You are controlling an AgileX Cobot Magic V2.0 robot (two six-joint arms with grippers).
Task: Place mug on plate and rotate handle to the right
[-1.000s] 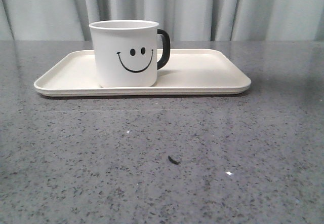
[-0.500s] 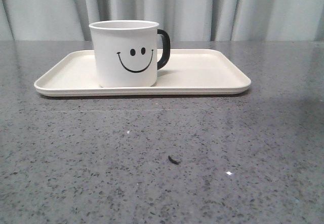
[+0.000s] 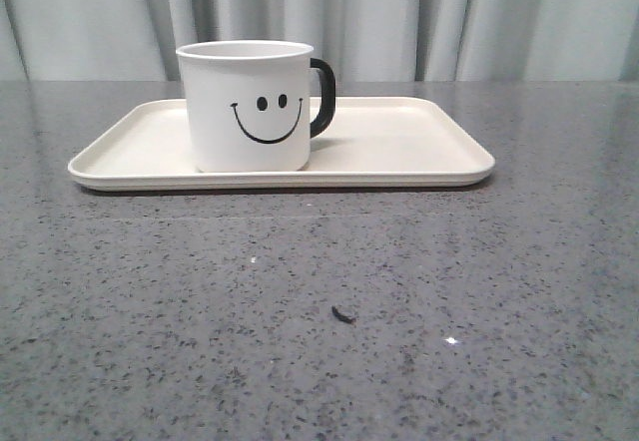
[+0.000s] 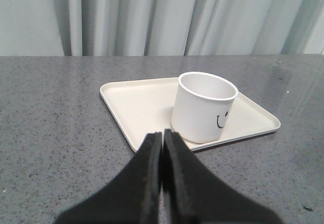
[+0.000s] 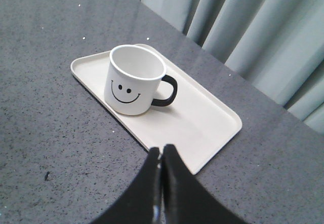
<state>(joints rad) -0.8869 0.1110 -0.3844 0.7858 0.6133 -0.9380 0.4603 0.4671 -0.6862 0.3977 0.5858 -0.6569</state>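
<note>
The white mug point(image 3: 248, 107) with a black smiley face stands upright on the left half of the cream plate point(image 3: 399, 147). Its black handle point(image 3: 323, 96) points right in the front view. The mug also shows in the left wrist view point(image 4: 203, 107) and in the right wrist view point(image 5: 135, 80), on the plate point(image 4: 136, 102) point(image 5: 202, 117). The handle point(image 5: 167, 93) shows in the right wrist view and is hidden in the left wrist view. My left gripper point(image 4: 163, 134) is shut and empty, held back from the plate's near edge. My right gripper point(image 5: 162, 149) is shut and empty, apart from the mug. Neither gripper shows in the front view.
The plate sits on a dark grey speckled table point(image 3: 319, 301). A small dark speck point(image 3: 342, 313) lies on the table in front of the plate. Pale curtains point(image 3: 399, 12) hang behind the table's far edge.
</note>
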